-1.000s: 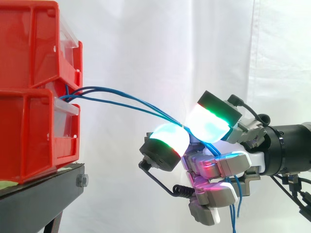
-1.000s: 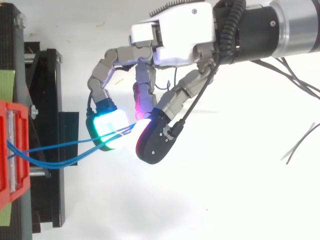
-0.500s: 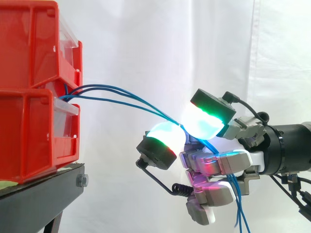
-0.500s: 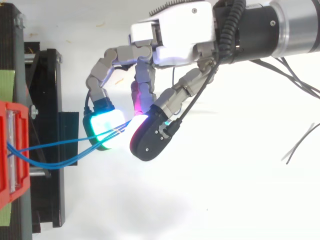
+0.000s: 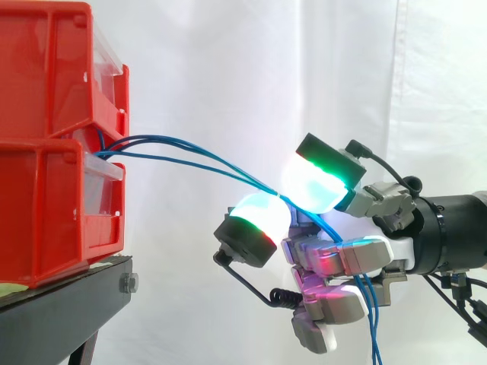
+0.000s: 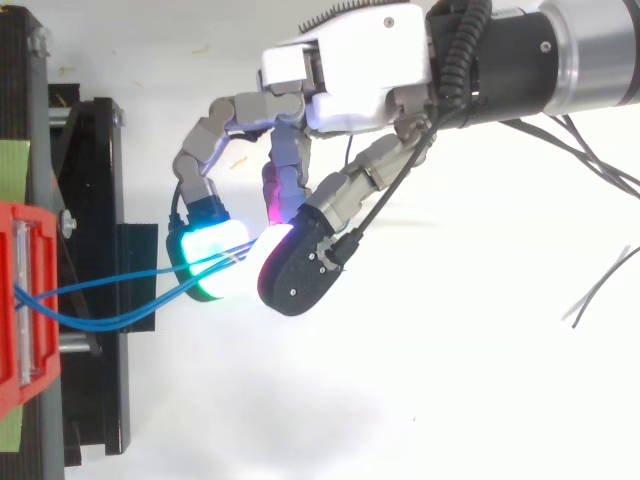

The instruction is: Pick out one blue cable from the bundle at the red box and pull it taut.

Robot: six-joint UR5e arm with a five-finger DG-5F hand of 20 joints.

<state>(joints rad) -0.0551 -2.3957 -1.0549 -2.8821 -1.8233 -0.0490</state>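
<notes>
Now hand (image 6: pixel 350 70), pinching blue cables (image 5: pixel 232 171), no nearer red bins (image 5: pixel 46 137).

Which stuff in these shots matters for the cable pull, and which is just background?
Job:
hand, pads pinching the cables
blue cables
red bins the cables run from

Background:
black stand under the bins
white curtain

Compared with a second ago, the white-and-grey robot hand (image 6: pixel 350 70) sits in the same place, no nearer the red plastic box (image 5: pixel 46 205). Its dark-backed thumb pad (image 6: pixel 295 275) is pressed closer against the cyan-green glowing fingertip pad (image 6: pixel 208 262). The thin blue cables (image 5: pixel 175 140) pinched between them still sag about as low in the top view.
</notes>
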